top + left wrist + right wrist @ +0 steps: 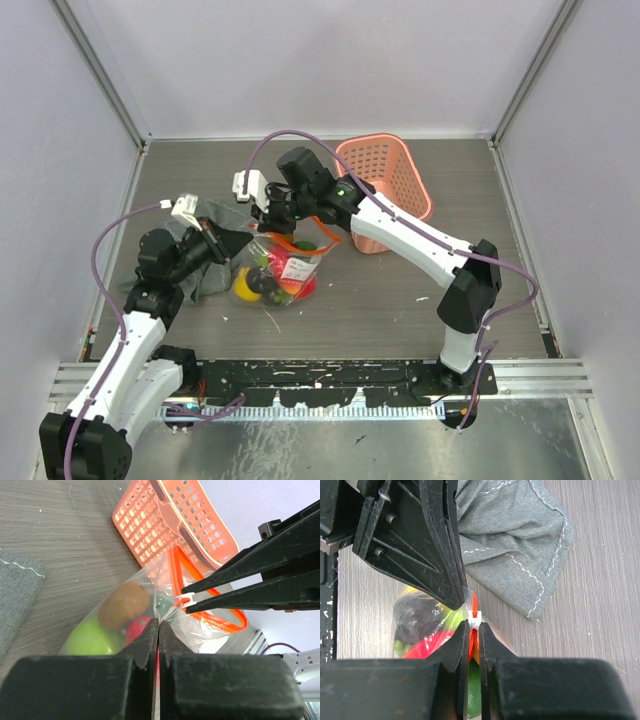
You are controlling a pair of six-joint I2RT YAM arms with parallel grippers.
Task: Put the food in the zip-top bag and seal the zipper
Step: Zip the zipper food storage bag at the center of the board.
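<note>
The clear zip-top bag lies mid-table with several pieces of food inside: a brown kiwi, a green fruit, a red piece and a dark purple one. Its red-orange zipper gapes in a loop. My left gripper is shut on the bag's edge at the zipper end; it shows in the top view. My right gripper is shut on the white slider tab, right beside the left fingers. It also shows in the top view.
A pink plastic basket stands upright behind the bag at back right, under the right arm. A grey cloth lies crumpled left of the bag, under the left wrist. Side walls close in the table.
</note>
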